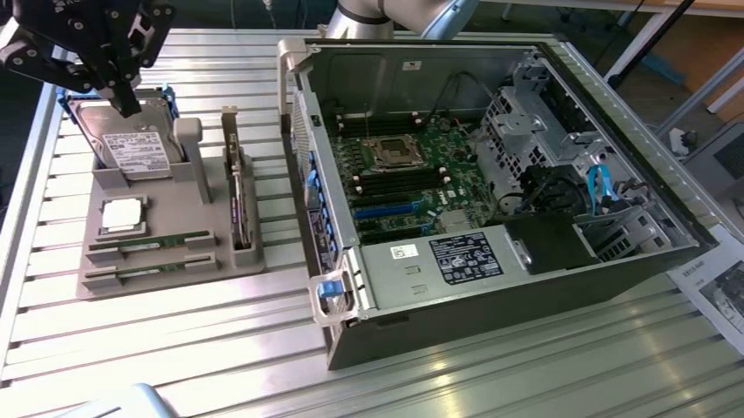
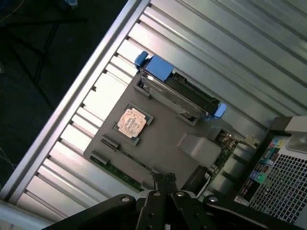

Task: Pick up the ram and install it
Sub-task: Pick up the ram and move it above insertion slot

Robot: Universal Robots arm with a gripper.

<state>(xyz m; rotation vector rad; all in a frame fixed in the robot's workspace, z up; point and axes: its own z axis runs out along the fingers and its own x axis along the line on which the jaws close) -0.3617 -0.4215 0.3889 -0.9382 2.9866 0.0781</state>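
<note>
— Jaws?
— Clenched on nothing, at the tip of the gripper point(image 1: 125, 106); hovering above the hard drive point(image 1: 134, 148) at one end of the grey holder point(image 1: 186, 218).
— Ram point(image 1: 152, 245)?
— Untouched, well apart from the fingertips. Slotted edge-up along the holder's opposite end, near the processor chip point(image 1: 122, 216), likely to offer a top edge for pinching.
— Destination?
— Computer case point(image 1: 402, 270), laid open on the bench point(image 1: 174, 348) beside the holder, presumably to turn the motherboard point(image 1: 407, 174) upward.
</note>
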